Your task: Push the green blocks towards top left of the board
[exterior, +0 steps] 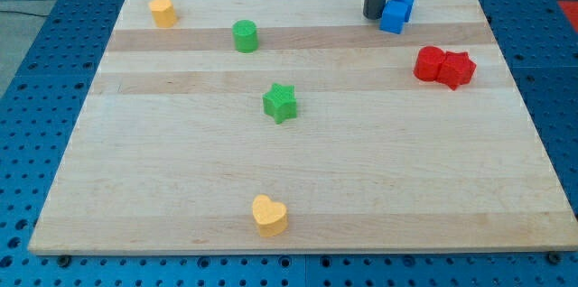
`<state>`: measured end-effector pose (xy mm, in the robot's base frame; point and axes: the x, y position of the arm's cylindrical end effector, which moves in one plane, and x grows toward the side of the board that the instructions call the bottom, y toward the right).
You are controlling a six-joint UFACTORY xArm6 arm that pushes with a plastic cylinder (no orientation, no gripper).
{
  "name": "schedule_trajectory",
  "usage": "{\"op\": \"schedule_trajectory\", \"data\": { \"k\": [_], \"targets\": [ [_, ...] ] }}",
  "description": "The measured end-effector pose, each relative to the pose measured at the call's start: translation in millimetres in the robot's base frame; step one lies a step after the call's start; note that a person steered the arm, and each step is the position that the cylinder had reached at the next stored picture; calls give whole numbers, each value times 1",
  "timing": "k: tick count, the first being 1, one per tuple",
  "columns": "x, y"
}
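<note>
My tip stands near the bench's top edge, right of centre, touching or just beside the left face of the two blue blocks; which of the two I cannot tell. There is no hand on this rig, only the rod, so nothing spreads or pinches. The green cylinder sits near the top edge, left of centre; the green star lies nearer the bench's middle. Both are well apart from my tip, so I judge the approach is the step in hand. The next move calls for bringing the tip round to the lower right side of a green block, probably the star, then pushing toward the top left corner, where a yellow block already sits. No containers are on the bench
</note>
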<state>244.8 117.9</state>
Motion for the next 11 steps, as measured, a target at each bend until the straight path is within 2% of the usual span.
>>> {"op": "schedule_trajectory", "data": {
  "k": [3, 4, 5, 6, 7, 8, 9, 10, 11],
  "targets": [
    [-1, -1],
    [21, -35],
    [67, -74],
    [98, -147],
    [80, -209],
    [48, -202],
    [62, -193],
    [115, -85],
    [213, -53]
  ]
}}
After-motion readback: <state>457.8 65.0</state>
